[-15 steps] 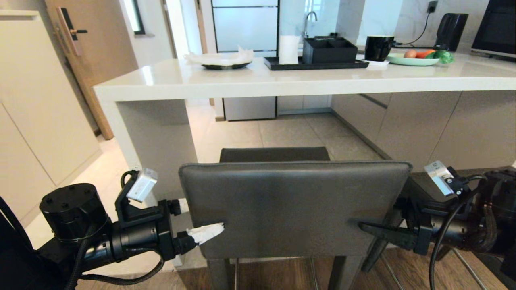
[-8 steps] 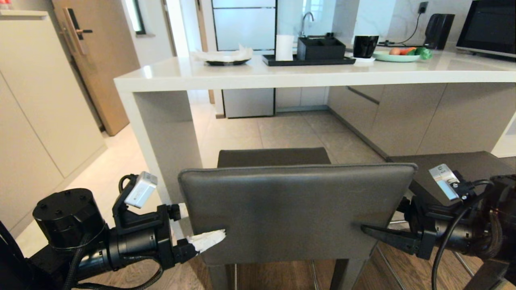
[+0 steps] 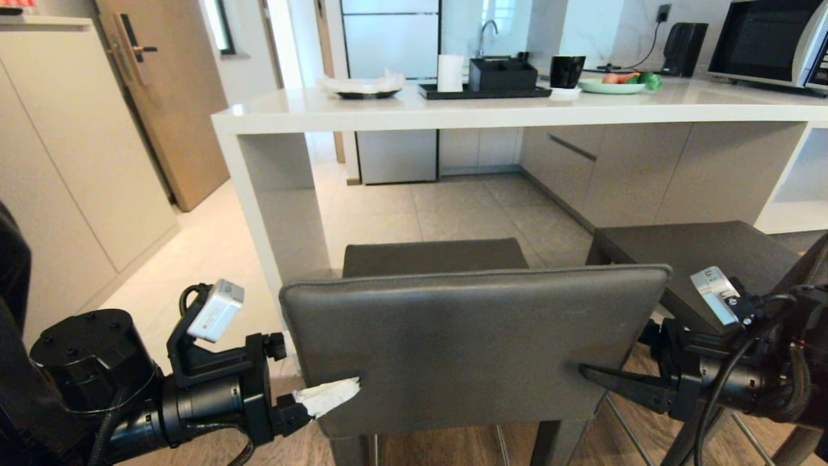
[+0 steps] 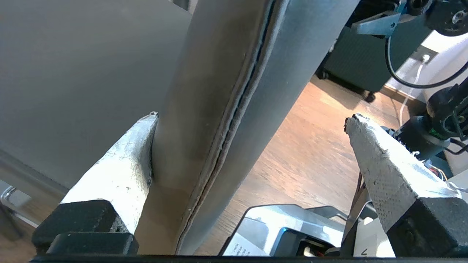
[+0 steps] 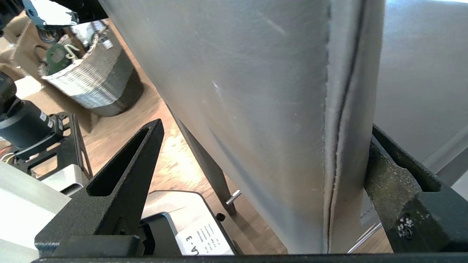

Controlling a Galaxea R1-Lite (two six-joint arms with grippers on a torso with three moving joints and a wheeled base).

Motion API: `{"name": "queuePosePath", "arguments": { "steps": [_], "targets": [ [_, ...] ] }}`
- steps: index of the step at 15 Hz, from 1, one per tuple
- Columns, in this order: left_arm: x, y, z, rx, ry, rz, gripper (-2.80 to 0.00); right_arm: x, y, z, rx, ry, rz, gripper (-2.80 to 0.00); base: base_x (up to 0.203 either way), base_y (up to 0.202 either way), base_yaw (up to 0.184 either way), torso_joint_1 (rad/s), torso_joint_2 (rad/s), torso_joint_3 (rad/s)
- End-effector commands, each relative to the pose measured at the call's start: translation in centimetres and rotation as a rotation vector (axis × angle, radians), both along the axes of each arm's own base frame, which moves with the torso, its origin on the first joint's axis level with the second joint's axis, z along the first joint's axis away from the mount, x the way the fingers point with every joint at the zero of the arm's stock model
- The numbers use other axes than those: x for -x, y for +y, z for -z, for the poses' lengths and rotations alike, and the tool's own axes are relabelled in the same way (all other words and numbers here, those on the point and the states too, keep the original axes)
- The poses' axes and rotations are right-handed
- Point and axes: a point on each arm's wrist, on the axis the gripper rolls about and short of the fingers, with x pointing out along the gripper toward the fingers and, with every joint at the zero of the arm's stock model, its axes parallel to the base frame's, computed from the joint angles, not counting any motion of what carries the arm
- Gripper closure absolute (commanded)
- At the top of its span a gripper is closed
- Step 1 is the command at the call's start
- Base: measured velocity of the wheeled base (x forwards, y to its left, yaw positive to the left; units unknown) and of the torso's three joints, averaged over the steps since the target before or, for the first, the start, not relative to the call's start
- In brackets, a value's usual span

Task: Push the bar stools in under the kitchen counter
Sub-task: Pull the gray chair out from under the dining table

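A bar stool's dark grey backrest (image 3: 472,343) fills the near middle, its seat (image 3: 433,255) pointing at the white kitchen counter (image 3: 453,118) a short way beyond. My left gripper (image 3: 317,378) is open astride the backrest's left edge (image 4: 204,109); one white-taped finger (image 4: 124,164) stands off its front face, the other is at the back face. My right gripper (image 3: 621,369) is open astride the right edge (image 5: 256,91), with one black finger (image 5: 387,171) clear of the front face. The second bar stool's seat (image 3: 692,249) shows at the right, partly under the counter.
On the counter stand a black tray (image 3: 485,92), a paper roll (image 3: 450,72), a black mug (image 3: 566,71), a green plate of vegetables (image 3: 611,85) and a microwave (image 3: 766,42). Cabinets (image 3: 77,168) and a door (image 3: 174,103) line the left. A woven basket (image 5: 91,84) sits behind.
The whole view has shifted: the counter now looks farther off and more to the right, and the second stool's seat has come more fully into view. The near stool stays between my open grippers.
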Motion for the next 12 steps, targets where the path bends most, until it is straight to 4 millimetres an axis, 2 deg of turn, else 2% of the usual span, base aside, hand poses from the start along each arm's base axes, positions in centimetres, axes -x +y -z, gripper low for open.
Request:
{"name": "queuePosePath", "arguments": {
  "steps": [1, 3, 7, 12],
  "targets": [
    [-0.1, -0.1, -0.2, 0.006, -0.013, -0.009, -2.80, 0.1, 0.0, -0.1, -0.001, -0.009, -0.001, -2.80, -0.191, 0.000, -0.001, 0.001, 0.00, 0.005],
    [-0.3, -0.1, -0.1, 0.004, -0.009, -0.033, -2.80, 0.0, 0.0, 0.0, -0.001, -0.007, -0.001, -2.80, -0.106, 0.000, -0.001, -0.010, 0.00, 0.005],
    [-0.5, -0.5, 0.6, -0.009, 0.019, -0.022, -2.80, -0.4, -0.1, 0.4, 0.002, 0.009, 0.006, -2.80, 0.000, 0.000, 0.000, 0.000, 0.00, 0.000],
    [-1.5, -1.0, 0.9, -0.008, 0.018, -0.029, -2.80, -3.3, -0.3, 0.4, 0.023, -0.016, 0.113, -2.80, 0.000, 0.000, 0.000, 0.000, 0.00, 0.000]
  ]
}}
